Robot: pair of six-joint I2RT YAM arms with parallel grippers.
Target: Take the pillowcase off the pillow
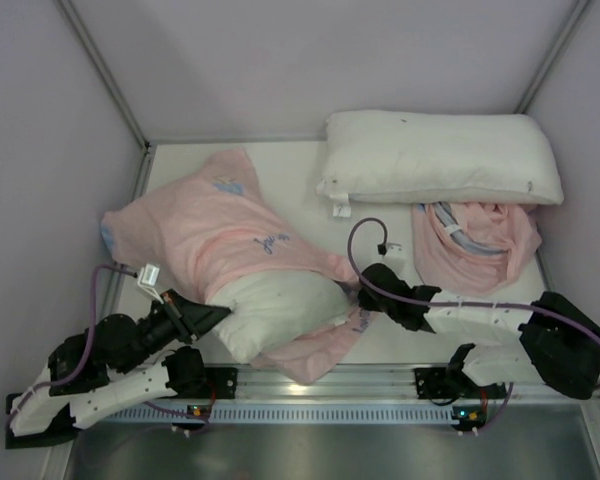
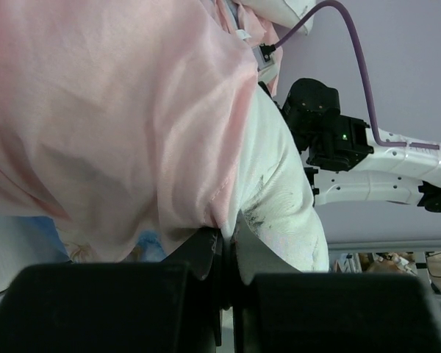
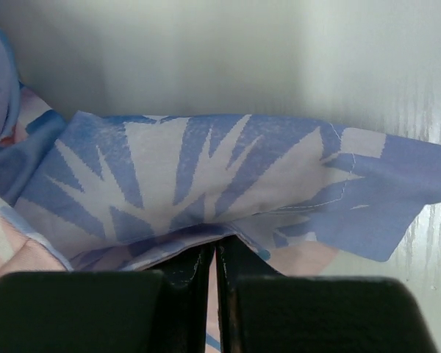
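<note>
The left arm (image 1: 100,395) and right arm (image 1: 480,318) are white-and-black with purple cables (image 1: 351,250).

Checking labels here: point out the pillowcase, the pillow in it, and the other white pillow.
pillowcase (image 1: 205,225): top external view, pink upper side.
pillow (image 1: 280,308): top external view, exposed white end.
other white pillow (image 1: 440,155): top external view, middle of top face.

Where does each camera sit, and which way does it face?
Top external: above and behind the arm bases, looking down at the table, both arms, pillowcase and pillow.
Left wrist: on the left arm, looking along the left gripper at the pillowcase's pink hem; right arm beyond.
Right wrist: looking along the right gripper at the pillowcase's blue print.
Shared: top and left wrist both show the pillow.
</note>
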